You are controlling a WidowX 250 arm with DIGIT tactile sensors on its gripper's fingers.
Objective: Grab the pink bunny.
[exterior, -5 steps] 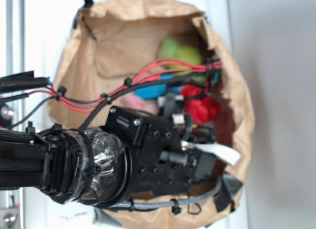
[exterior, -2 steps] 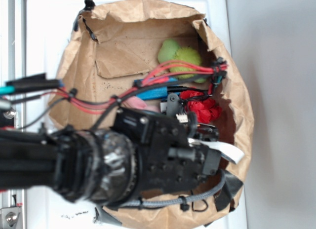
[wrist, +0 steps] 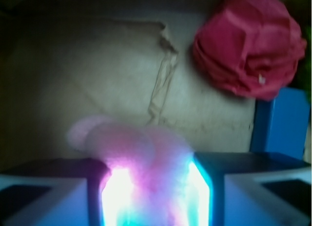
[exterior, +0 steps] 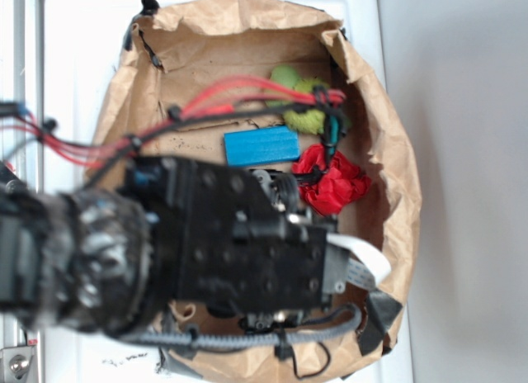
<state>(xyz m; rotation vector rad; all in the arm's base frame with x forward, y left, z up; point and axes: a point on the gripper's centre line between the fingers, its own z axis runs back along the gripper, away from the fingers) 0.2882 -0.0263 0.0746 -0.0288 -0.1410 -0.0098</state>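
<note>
Filling the bottom of the wrist view, the gripper (wrist: pixel 153 197) had its two blue-lit fingers (wrist: pixel 46 194) pressed against either side of the pink bunny (wrist: pixel 134 153), clamped on the soft toy. The bunny's pale pink fuzz bulged up between the pads, washed out by glare, with one rounded part reaching toward the left. Beyond it lay the creased brown floor of the paper bag (wrist: pixel 87 80). Farther back on the right sat the red toy (wrist: pixel 248 46), and just below it a blue block (wrist: pixel 285 121) stood at the edge.

In the exterior view the black arm (exterior: pixel 206 243) hid the bunny. Past it lay the blue block (exterior: pixel 261 145), the red toy (exterior: pixel 332 183) and, deepest in the paper bag (exterior: pixel 388 135), a yellow-green plush (exterior: pixel 307 111) behind red cables (exterior: pixel 223 98).
</note>
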